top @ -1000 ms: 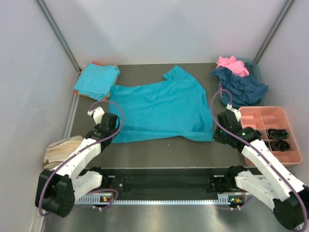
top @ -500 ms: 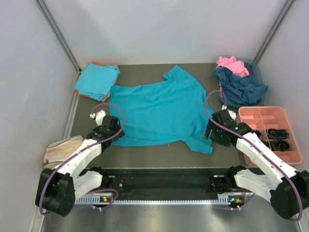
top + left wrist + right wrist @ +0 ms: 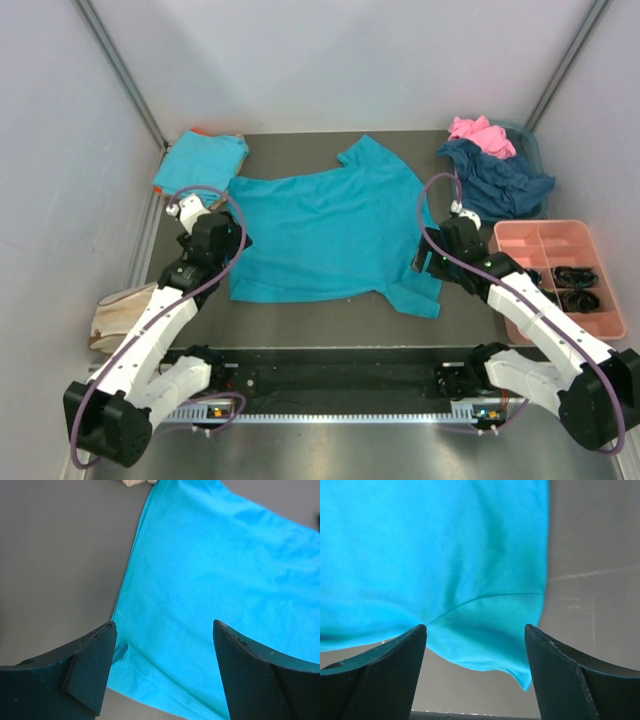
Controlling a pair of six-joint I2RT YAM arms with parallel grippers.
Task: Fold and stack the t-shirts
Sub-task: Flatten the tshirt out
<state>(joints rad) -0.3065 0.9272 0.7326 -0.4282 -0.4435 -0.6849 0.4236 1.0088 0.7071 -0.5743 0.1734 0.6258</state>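
Left end effector (image 3: 164, 625), right end effector (image 3: 475, 626) now agape above partly cropped t-shirt (image 3: 330, 225)

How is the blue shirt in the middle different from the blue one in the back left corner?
The middle shirt lies spread out flat with a sleeve showing, while the corner shirt is folded into a tidy square. The middle shirt takes up much more room than the corner shirt. The middle shirt lies between the two arms, while the corner shirt sits farther back. Both are the same bright turquoise.
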